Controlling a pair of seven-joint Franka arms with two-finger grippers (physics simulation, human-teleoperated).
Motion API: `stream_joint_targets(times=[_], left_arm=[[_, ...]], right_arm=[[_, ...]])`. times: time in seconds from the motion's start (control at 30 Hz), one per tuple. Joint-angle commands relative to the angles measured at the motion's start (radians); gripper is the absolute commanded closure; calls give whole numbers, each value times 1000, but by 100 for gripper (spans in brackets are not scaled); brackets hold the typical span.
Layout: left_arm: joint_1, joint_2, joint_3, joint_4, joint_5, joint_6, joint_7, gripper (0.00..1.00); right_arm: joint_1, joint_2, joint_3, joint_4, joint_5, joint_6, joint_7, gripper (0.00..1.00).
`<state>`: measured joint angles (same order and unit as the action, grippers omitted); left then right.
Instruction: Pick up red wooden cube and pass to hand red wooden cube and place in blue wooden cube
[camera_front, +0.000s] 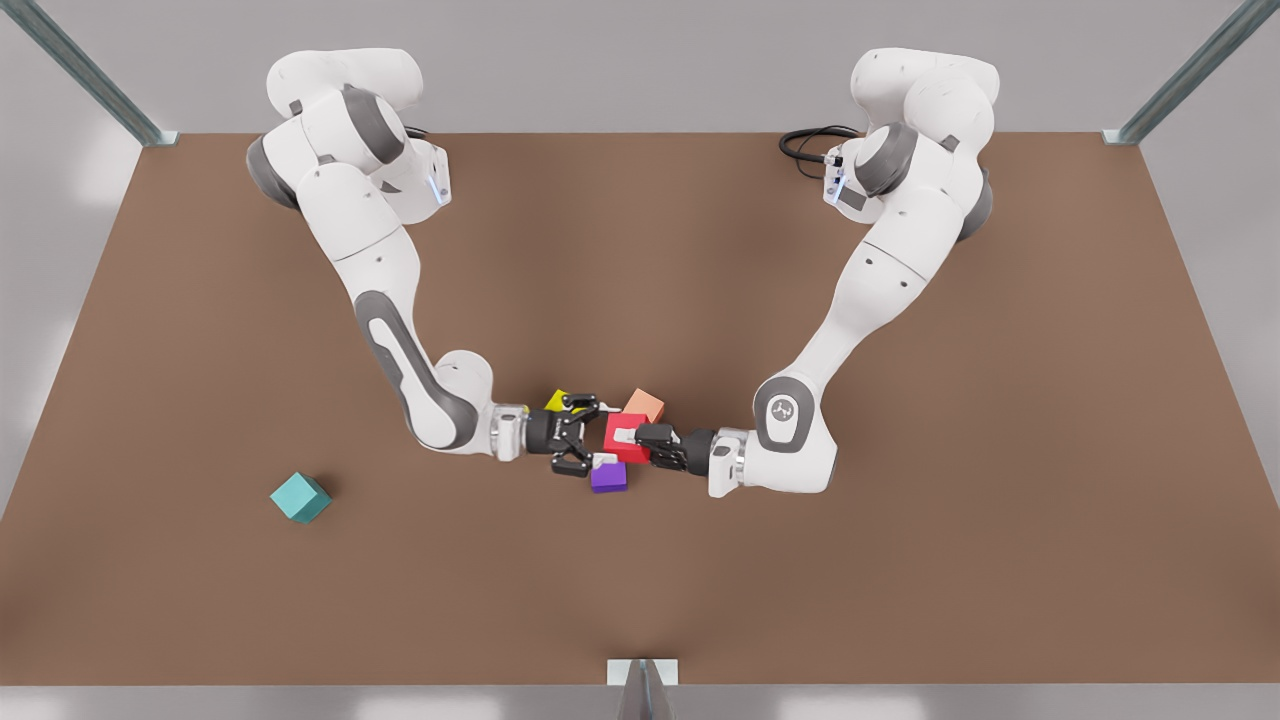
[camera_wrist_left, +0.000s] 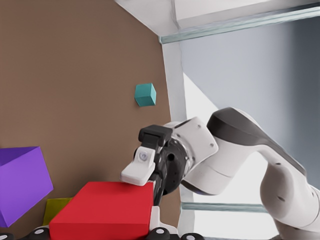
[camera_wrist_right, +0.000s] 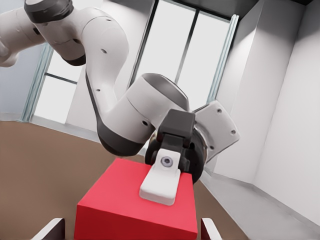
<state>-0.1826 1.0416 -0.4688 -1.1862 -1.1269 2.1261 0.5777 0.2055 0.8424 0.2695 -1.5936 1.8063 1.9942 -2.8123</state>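
The red wooden cube (camera_front: 620, 421) (camera_wrist_left: 100, 210) (camera_wrist_right: 125, 210) is near the middle of the table. My left gripper (camera_front: 628, 438), on the arm at the front view's right, is shut on it, with one pale finger (camera_wrist_right: 162, 182) lying across its top face. My right gripper (camera_front: 604, 434) (camera_wrist_right: 130, 231) comes from the front view's left. It stands open with its fingers (camera_wrist_left: 139, 170) straddling the same cube. The blue wooden cube (camera_front: 300, 497) (camera_wrist_left: 145, 94), teal in colour, sits alone on the table far to the front view's left.
A purple cube (camera_front: 608, 478) (camera_wrist_left: 20, 180) lies just in front of the red one. A salmon-orange cube (camera_front: 645, 404) and a yellow cube (camera_front: 558, 400) (camera_wrist_left: 57, 210) lie just behind the grippers. Brown table (camera_front: 900, 560) stretches between this cluster and the teal cube.
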Motion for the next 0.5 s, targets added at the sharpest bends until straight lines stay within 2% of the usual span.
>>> stream_joint_targets(times=[0.0,0.37,0.4,0.43,0.47], left_arm=[[-3,-2,-1,0,-10,2,36,42],[-9,-3,-11,-1,-24,23,36,42],[-9,-3,-11,-1,-24,23,36,42],[-9,-3,-11,-1,-24,23,36,42],[-9,-3,-11,-1,-24,23,36,42]], right_arm=[[0,0,7,1,4,17,-15,0],[2,27,51,23,16,83,11,1],[2,27,51,23,16,83,11,12],[0,26,50,23,16,90,11,45],[2,26,50,23,16,92,11,52]])
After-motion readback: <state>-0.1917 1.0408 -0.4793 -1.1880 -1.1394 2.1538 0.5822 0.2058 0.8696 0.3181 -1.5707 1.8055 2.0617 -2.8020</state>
